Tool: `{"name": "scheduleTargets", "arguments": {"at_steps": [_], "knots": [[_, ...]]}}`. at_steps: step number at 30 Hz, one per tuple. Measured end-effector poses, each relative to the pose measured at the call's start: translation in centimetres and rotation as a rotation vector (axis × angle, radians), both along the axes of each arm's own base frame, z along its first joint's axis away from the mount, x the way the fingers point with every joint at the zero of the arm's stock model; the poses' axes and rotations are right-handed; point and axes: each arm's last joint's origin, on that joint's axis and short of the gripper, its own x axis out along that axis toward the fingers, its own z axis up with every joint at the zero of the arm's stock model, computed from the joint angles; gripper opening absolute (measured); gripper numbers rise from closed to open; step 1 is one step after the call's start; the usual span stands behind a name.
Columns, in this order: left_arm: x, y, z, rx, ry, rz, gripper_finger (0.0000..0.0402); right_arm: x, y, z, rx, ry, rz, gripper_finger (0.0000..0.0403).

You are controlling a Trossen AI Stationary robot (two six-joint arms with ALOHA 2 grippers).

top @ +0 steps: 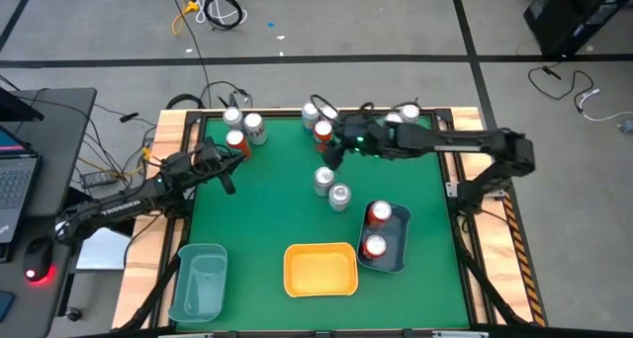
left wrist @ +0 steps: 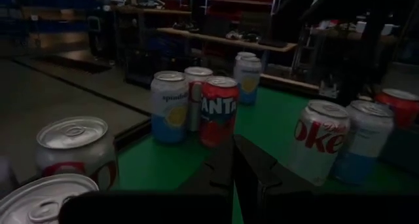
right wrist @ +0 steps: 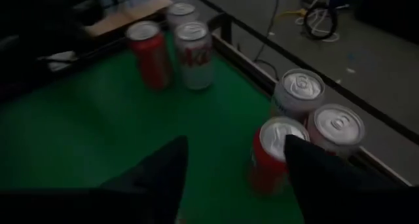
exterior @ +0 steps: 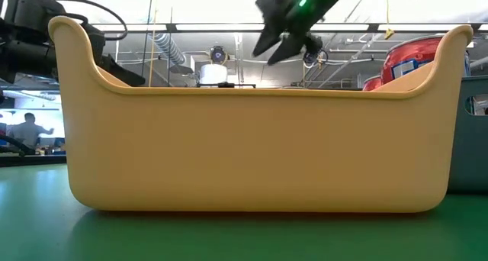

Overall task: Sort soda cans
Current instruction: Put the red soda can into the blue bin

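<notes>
The right gripper [right wrist: 232,160], spread wide, probably nears a red can [right wrist: 272,152] by the desk [top: 267,195] edge; centre before closing.

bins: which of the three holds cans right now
The dark blue plastic bin on the right; two red soda cans stand in it.

**Bins, a laptop and loose cables around the green table**

A yellow bin [top: 320,270] sits near the middle of the green table's [top: 267,200] front edge, with a teal bin [top: 199,283] at the front left corner and a dark blue bin [top: 393,247] toward the front right. Off the left edge, a laptop [top: 15,175] and a mouse [top: 38,260] rest on a side desk. Cables [top: 210,7] lie coiled on the floor beyond the far edge.
</notes>
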Motion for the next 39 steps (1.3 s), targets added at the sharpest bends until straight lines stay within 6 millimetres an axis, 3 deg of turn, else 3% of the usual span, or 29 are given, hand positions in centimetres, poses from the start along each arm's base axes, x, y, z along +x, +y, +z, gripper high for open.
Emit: {"name": "scheduleTargets", "arguments": {"at_steps": [7,15,22,30,36,39], "knots": [[0.0,0.0,0.2,0.033,-0.011,0.002,0.0012,2.7,-3.6,-4.5,0.028,0.002,-0.113,0.0348],[0.0,0.0,0.2,0.033,-0.007,0.002,0.0012,3.5,-5.9,-8.2,0.066,0.052,-0.228,0.0385],[0.0,0.0,0.2,0.032,-0.004,0.002,0.0012,3.9,-6.5,-9.7,0.075,0.065,-0.272,0.0379],[0.0,0.0,0.1,0.028,0.003,0.003,0.0012,4.1,-7.1,-11.1,0.104,0.076,-0.290,0.0343],[0.0,0.0,0.1,0.027,0.008,0.003,0.0012,4.4,-7.0,-11.3,0.111,0.063,-0.271,0.0294],[0.0,0.0,0.0,0.025,0.010,0.003,0.0012,4.2,-6.8,-10.8,0.110,0.064,-0.254,0.0289]]}}
